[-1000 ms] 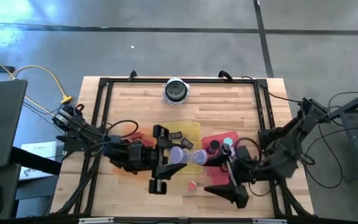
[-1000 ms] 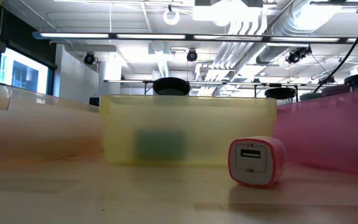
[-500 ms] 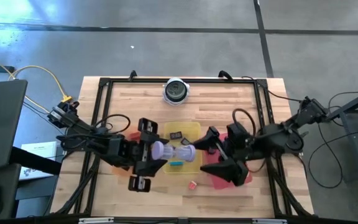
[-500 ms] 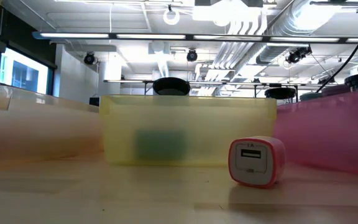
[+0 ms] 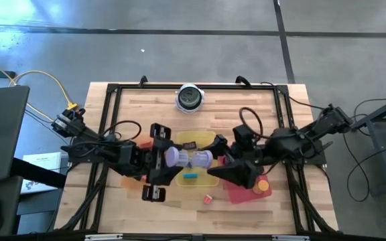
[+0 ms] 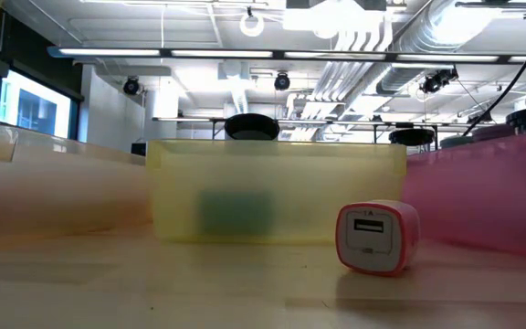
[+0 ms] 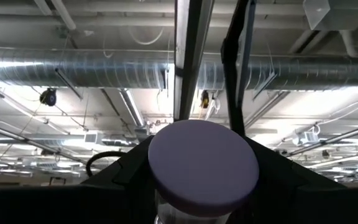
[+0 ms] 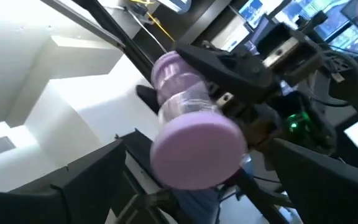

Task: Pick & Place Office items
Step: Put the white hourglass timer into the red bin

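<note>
handover in hand: your left gripper [image 5: 167, 158] grips the purple-capped clear spool [image 5: 187, 159] above the yellow translucent tray [image 5: 203, 179]; close the spread right gripper [image 5: 214, 159] squarely before releasing.

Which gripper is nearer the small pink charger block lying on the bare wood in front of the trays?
Right. The right gripper hangs high above the pink charger block; the left gripper, holding the purple-capped container, is farther off.

Cam setup: 4 views, high, low, 2 wrist.
High: straight down, far. Low: table level, close on yellow tray [image 6: 277, 187]. Both wrists tilted up, share purple-capped container [image 7: 202, 165] w/ high view.
</note>
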Controlling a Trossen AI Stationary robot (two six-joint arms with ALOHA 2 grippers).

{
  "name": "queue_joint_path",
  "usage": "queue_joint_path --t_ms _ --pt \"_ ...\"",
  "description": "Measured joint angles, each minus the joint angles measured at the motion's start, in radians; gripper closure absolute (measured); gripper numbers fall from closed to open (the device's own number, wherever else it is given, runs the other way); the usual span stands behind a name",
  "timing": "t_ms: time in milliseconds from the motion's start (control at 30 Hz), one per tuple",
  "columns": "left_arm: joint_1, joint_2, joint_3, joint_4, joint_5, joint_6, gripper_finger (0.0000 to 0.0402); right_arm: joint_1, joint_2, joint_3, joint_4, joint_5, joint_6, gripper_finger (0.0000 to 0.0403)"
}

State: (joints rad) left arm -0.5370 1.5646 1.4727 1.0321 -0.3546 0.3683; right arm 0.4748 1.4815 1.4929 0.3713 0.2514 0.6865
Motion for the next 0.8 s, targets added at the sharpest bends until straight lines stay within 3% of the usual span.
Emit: queue_joint_path --t_ms 333,800 --pt "0.015 0.000 0.000 -0.002 -0.002 0.006 0.0216 -0.034 -0.002 0.000 0.003 -0.028 0.006 0.0014" --pt "0.017 -0.003 0.000 -0.006 -0.015 0.026 0.0216 -0.079 -0.002 0.000 0.004 -0.148 0.042 0.0014"
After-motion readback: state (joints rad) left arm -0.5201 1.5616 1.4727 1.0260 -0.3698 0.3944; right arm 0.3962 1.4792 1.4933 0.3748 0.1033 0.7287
